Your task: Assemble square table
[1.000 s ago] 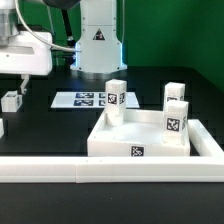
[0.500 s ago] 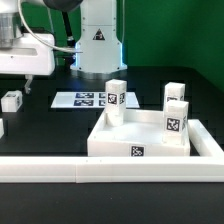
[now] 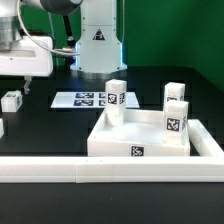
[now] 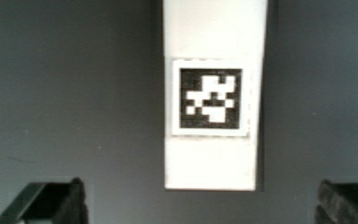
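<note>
The square table slab [image 3: 140, 138] lies at the exterior view's centre right, rim up, with a tag on its front wall. Three white tagged legs stand in its corners, at the back left [image 3: 115, 92], back right [image 3: 175, 96] and right [image 3: 176, 119]. A loose leg [image 3: 12, 100] lies on the black table at the exterior view's left. My gripper [image 3: 27, 84] hangs above and just behind it. In the wrist view the leg [image 4: 213, 95] lies lengthwise with its tag up. My gripper [image 4: 201, 207] is open and empty, its fingers [image 4: 51, 204] spread wide past the leg's end.
The marker board [image 3: 84, 99] lies flat between the loose leg and the slab. A long white rail fence [image 3: 90, 171] runs along the front and up the exterior view's right side. The robot base [image 3: 100, 35] stands at the back. Another white part [image 3: 1, 128] shows at the left edge.
The gripper has shifted only slightly over the loose leg. The leg, the slab and its standing legs have not moved.
</note>
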`<state>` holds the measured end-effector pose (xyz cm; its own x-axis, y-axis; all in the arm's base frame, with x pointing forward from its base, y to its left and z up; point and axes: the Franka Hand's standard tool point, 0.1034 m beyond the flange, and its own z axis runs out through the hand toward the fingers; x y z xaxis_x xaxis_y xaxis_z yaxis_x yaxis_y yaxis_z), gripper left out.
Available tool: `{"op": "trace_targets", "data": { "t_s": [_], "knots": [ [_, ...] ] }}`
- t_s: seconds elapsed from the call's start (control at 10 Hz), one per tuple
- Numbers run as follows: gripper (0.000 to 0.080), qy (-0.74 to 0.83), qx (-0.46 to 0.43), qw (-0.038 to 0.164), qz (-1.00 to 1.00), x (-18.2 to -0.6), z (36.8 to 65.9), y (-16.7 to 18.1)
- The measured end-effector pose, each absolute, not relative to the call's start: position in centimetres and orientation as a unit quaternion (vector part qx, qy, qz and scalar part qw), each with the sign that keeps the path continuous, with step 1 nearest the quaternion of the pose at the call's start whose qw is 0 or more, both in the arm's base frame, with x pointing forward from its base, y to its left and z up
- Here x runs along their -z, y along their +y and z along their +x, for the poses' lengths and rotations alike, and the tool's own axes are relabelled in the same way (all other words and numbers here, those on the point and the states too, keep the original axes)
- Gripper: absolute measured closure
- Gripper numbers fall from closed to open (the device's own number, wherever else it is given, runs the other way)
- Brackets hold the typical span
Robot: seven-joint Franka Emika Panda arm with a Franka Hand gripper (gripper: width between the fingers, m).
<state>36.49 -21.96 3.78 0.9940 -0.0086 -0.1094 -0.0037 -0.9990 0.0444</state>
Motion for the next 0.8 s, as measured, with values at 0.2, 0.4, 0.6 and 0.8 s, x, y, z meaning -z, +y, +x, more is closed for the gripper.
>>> {"op": "trace_targets", "data": {
  "t_s": [0.2, 0.4, 0.6, 0.8],
  "knots": [
    [0.0151, -0.008, 0.066, 0.02, 0.998, -3.3, 36.5, -21.8],
    [0.0151, -0.016, 0.133, -0.008, 0.991, -2.9, 36.7, -20.7],
    [0.0151, -0.017, 0.179, -0.02, 0.984, -2.5, 36.9, -20.2],
    [0.0151, -0.011, 0.242, -0.023, 0.97, -2.1, 37.1, -20.5]
  ]
}}
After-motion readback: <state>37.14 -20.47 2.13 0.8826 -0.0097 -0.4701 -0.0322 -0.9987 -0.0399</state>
